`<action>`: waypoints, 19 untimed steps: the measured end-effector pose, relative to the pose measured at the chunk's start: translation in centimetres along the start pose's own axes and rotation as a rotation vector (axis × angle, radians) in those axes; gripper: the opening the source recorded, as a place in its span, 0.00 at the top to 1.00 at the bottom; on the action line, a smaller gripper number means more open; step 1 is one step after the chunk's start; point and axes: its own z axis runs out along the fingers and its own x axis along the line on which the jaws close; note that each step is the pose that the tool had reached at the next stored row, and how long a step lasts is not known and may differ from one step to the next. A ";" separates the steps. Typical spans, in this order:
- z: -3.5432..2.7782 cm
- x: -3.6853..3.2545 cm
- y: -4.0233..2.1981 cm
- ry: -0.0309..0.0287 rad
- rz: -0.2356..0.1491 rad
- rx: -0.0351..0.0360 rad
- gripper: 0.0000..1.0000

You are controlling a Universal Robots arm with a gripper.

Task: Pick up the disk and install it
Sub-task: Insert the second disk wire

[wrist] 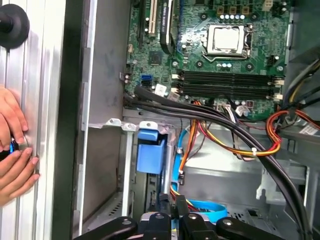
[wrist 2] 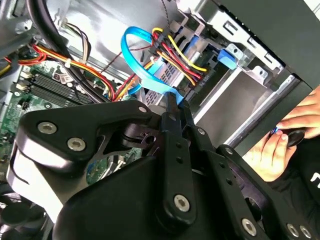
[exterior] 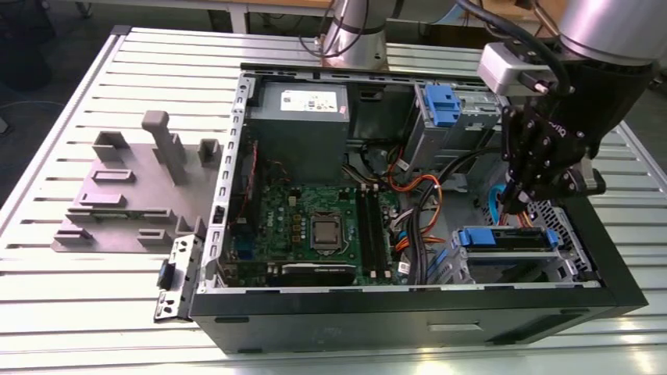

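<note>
- My black multi-link pincer (exterior: 524, 197) hangs inside the open black metal computer case (exterior: 417, 308), toward the exterior view's right, above the drive bay area.
- In the second wrist view my pincer (wrist 2: 175, 107) has its two narrow black fingertips (wrist 2: 171, 102) nearly closed, with a small gap; something thin sits between them. They sit right at the flat bright blue data cable (wrist 2: 145, 70); it appears to be what sits between them.
- The disk (exterior: 505, 238), a flat silver drive in a bright blue plastic carrier, lies in the near right bay of the case in the exterior view, just below my pincer and apart from it.
- The green motherboard with its silver processor socket (exterior: 323, 230) occupies the case floor to the disk's left.
- A second blue plastic latch (exterior: 442, 105) stands on the silver metal cage at the far right of the case.
- A grey plastic fixture (exterior: 136, 187) rests on the ribbed white metal counter (exterior: 62, 305), left of the case.
- A person's hand (wrist: 12, 150) rests on the counter beside the case wall.
</note>
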 end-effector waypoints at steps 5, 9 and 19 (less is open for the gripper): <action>0.26 0.40 0.33 -0.0017 -0.002 0.0141 0.84; 0.39 0.57 0.59 -0.0105 0.001 0.0356 0.84; 0.88 0.94 1.22 -0.0265 0.005 0.0553 0.84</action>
